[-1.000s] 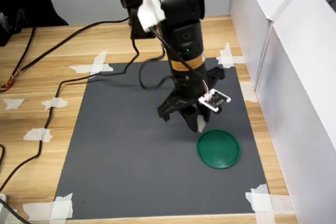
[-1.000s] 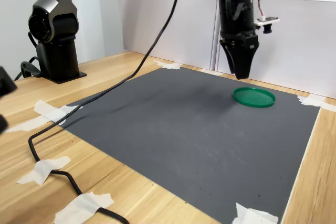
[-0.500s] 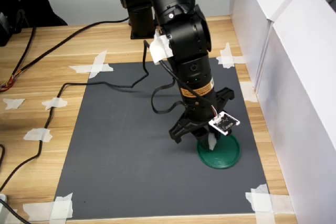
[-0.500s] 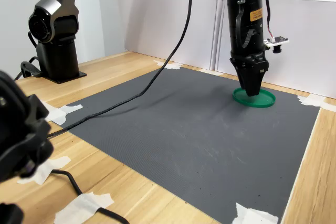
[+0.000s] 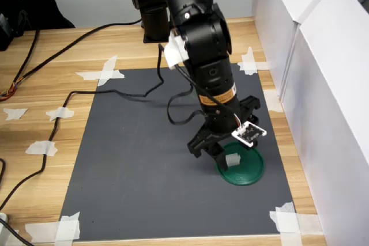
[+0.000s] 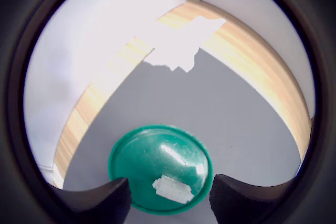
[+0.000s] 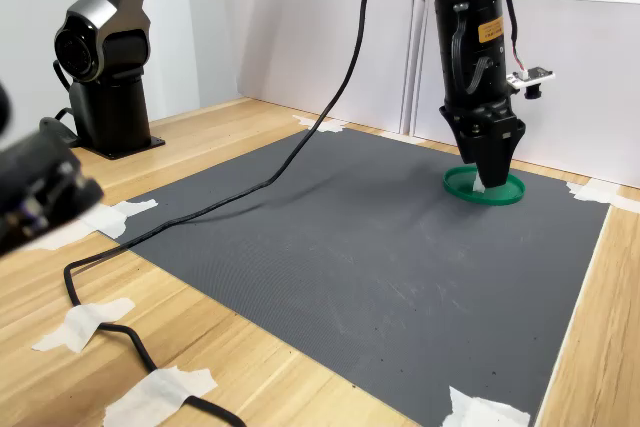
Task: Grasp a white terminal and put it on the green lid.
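Lying on the green lid (image 6: 160,166), near the mat's edge by the white wall, the white terminal (image 6: 172,189) sits between the fingertips of the gripper (image 6: 169,199). The jaws are spread and not touching it. The terminal's long axis runs across the gap, so I judge a straight lift would leave it there.

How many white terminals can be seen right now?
1. The white terminal lies on the green lid, near its rim, between the open gripper fingers. The arm could hide others.

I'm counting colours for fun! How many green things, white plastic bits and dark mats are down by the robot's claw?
Green lid: 1
White terminal, lying on the lid: 1
Dark grey mat: 1
Total: 3
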You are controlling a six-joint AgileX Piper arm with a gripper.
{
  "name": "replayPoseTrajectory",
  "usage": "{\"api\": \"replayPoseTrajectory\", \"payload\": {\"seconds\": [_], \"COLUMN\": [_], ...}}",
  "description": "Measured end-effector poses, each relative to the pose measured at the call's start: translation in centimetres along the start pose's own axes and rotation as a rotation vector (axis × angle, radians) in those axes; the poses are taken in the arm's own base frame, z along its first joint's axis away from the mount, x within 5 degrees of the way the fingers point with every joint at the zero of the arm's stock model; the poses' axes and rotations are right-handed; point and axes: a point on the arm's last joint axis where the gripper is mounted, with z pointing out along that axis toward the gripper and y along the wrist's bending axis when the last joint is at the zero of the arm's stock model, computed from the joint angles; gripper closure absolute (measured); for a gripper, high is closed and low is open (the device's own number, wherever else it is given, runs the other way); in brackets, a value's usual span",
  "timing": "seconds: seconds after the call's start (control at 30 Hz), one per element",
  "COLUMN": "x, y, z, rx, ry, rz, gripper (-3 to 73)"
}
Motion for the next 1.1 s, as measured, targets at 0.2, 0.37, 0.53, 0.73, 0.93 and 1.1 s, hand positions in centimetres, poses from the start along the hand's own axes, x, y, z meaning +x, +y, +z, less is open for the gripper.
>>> {"api": "replayPoseTrajectory", "payload": {"seconds": [0.2, 0.37, 0.53, 0.73, 0.93, 1.1], "x": [0.6, 4.5, 9.3, 16.3, 22.5, 26.7], "y": [-1.5, -3.7, -3.0, -0.7, 3.1, 5.8], "z": [-7.1, -12.5, -17.9, -21.3, -21.5, -19.3], "rx": [0.111, 0.261, 0.428, 0.586, 0.655, 0.658], "ry": [-0.132, -0.263, -0.475, -0.649, -0.720, -0.732], "rz": [0.104, 0.204, 0.225, 0.292, 0.340, 0.345], "gripper": [20.3, 49.0, 68.9, 70.9, 71.1, 71.1]}}
